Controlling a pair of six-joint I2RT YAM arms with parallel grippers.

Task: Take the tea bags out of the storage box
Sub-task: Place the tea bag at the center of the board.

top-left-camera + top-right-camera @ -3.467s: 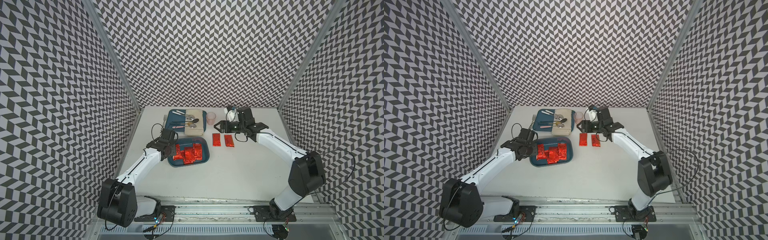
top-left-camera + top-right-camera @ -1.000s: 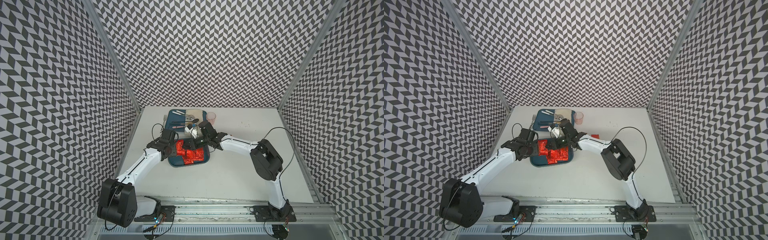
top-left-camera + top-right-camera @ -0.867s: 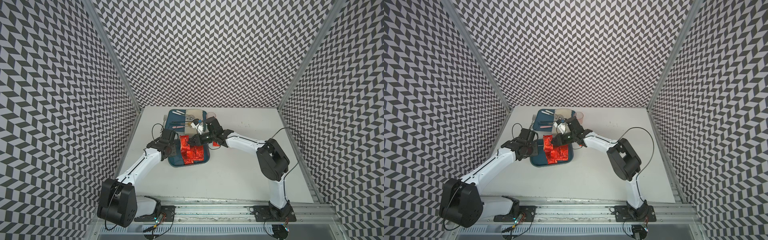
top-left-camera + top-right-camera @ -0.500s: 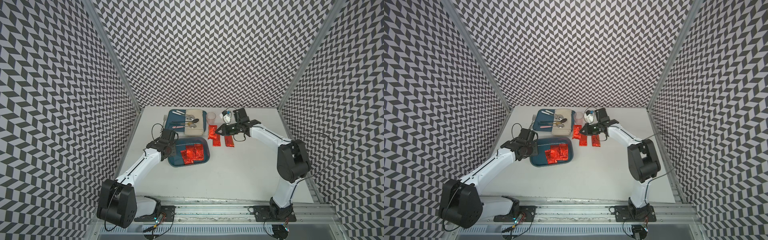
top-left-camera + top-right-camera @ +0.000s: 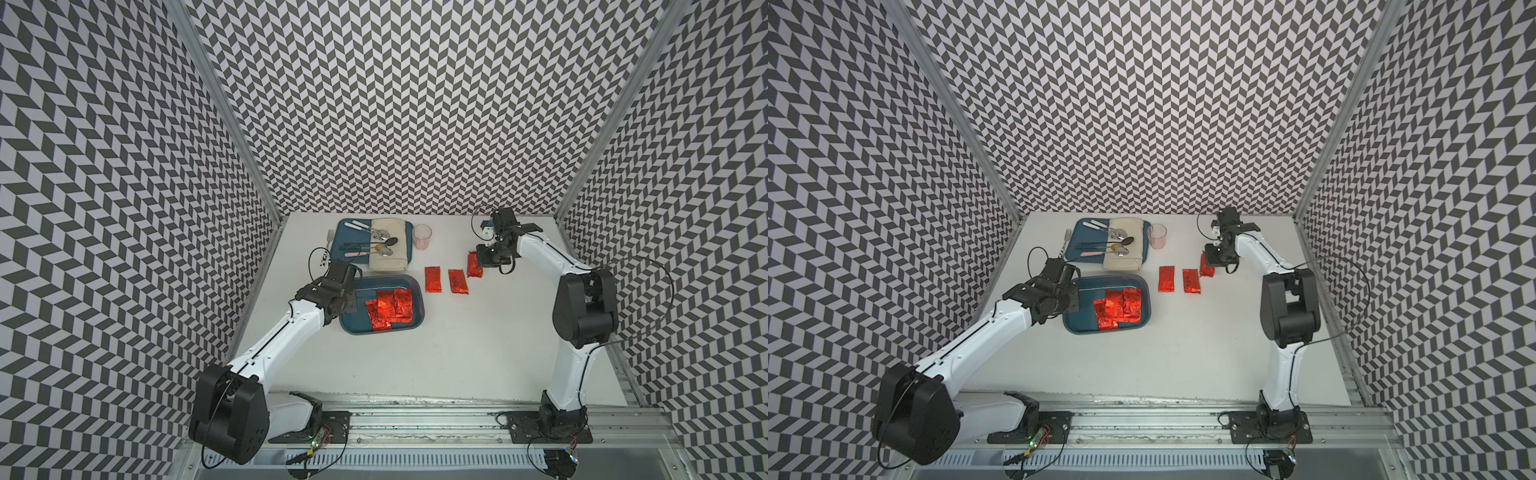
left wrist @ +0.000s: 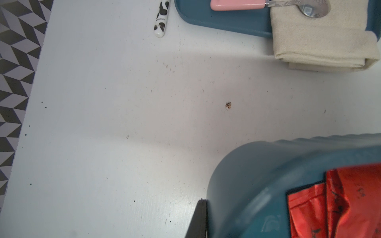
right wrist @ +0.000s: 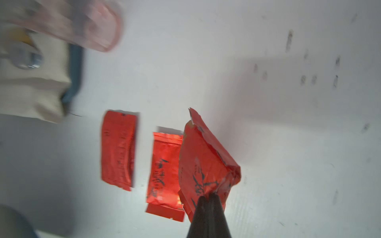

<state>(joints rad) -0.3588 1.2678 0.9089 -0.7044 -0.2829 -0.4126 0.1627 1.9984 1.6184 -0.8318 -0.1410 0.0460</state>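
Observation:
The teal storage box (image 5: 353, 328) (image 5: 1075, 326) sits left of the table's middle, with overlapping red foil tea bags (image 5: 390, 309) (image 5: 1119, 309) (image 6: 338, 204) in its right half. My left gripper (image 5: 348, 301) (image 5: 1073, 305) is shut on the box's left wall; the left wrist view shows one finger (image 6: 200, 218) pressed against the outside. Two tea bags (image 5: 432, 279) (image 5: 457, 281) lie flat on the table right of the box. My right gripper (image 5: 486, 257) (image 5: 1217, 257) (image 7: 208, 197) is shut on another tea bag (image 5: 474, 264) (image 7: 202, 160), which hangs just right of those two.
A flat blue tray (image 5: 345, 237) with cutlery and a beige cloth (image 5: 388, 249) stands behind the box. A pink cup (image 5: 422, 236) stands to the right of the tray. A fork (image 5: 330, 241) lies at the tray's left edge. Patterned walls enclose three sides.
My right gripper lifted a tea bag out of the box and carried it right, past the two bags on the table. The left gripper stayed on the box.

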